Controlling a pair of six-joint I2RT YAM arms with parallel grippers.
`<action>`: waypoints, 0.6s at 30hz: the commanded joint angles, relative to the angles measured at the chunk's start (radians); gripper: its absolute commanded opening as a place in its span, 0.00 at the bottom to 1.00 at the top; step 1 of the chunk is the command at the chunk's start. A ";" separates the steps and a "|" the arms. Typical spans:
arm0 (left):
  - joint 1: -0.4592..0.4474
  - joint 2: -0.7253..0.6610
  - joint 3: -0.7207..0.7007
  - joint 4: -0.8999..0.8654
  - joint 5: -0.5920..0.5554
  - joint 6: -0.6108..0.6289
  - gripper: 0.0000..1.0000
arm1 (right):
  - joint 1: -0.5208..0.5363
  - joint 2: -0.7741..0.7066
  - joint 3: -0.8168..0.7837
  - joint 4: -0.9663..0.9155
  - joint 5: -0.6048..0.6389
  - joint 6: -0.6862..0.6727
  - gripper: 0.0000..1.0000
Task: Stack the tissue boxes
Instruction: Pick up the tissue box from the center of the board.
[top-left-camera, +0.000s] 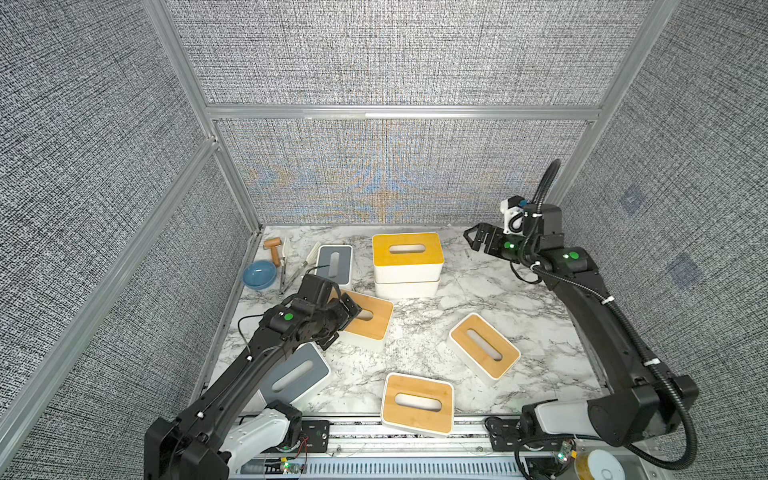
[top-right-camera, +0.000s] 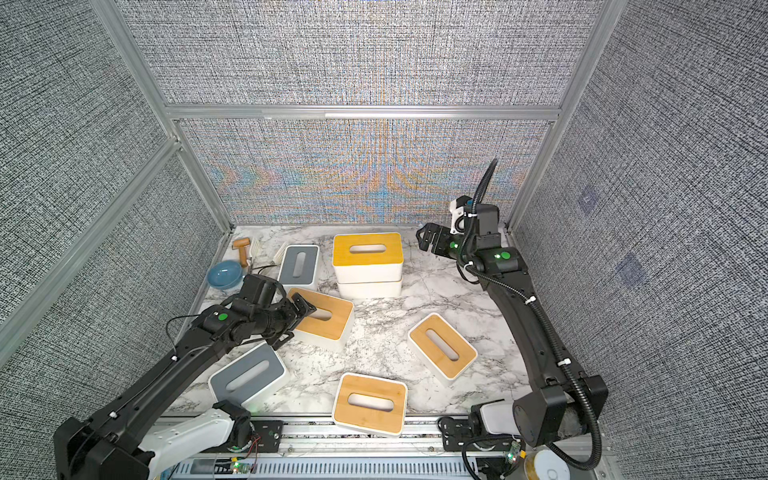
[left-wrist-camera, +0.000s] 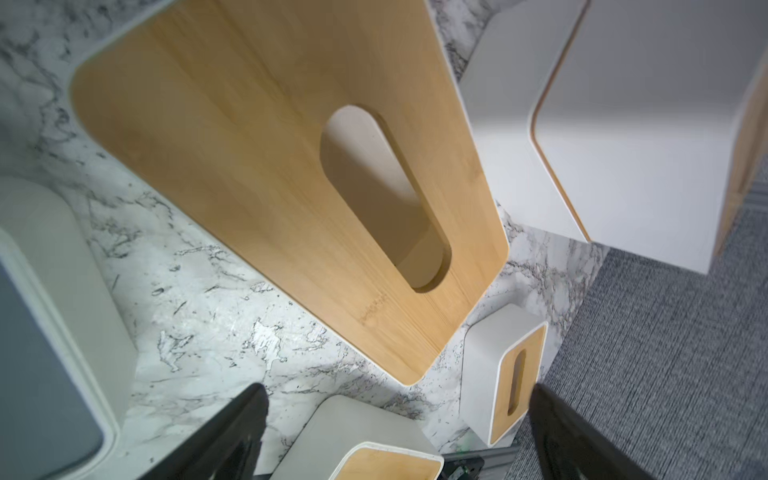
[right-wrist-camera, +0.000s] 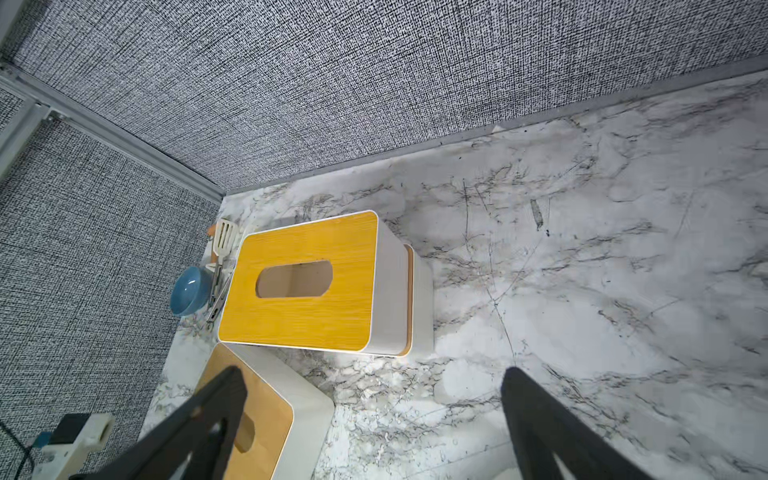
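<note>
I am holding my left tool (top-left-camera: 343, 326) spread and empty over a bamboo-lidded tissue box (top-left-camera: 374, 322) on the bench (top-left-camera: 478, 291) near the two-box stack (top-left-camera: 407, 259), my right tool (top-left-camera: 471, 239) hanging spread and empty near that stack. I am expecting trouble from a skewed pinch on the smooth white walls, letting the box twist out or knock the stack askew. I am finding free room over the bare middle, but a grey-lidded box (top-left-camera: 299, 372) is crowding my left arm and the front box (top-left-camera: 417, 403) is sitting at the bench's edge.
</note>
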 joint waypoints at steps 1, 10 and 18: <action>-0.024 0.029 -0.030 0.034 -0.021 -0.170 0.91 | 0.001 -0.007 -0.006 -0.034 -0.071 -0.028 0.99; -0.059 0.132 -0.020 0.094 -0.093 -0.274 0.82 | 0.011 -0.102 -0.096 -0.014 -0.129 -0.042 0.99; -0.070 0.244 0.020 0.102 -0.065 -0.302 0.78 | 0.021 -0.118 -0.128 -0.024 -0.142 -0.048 0.99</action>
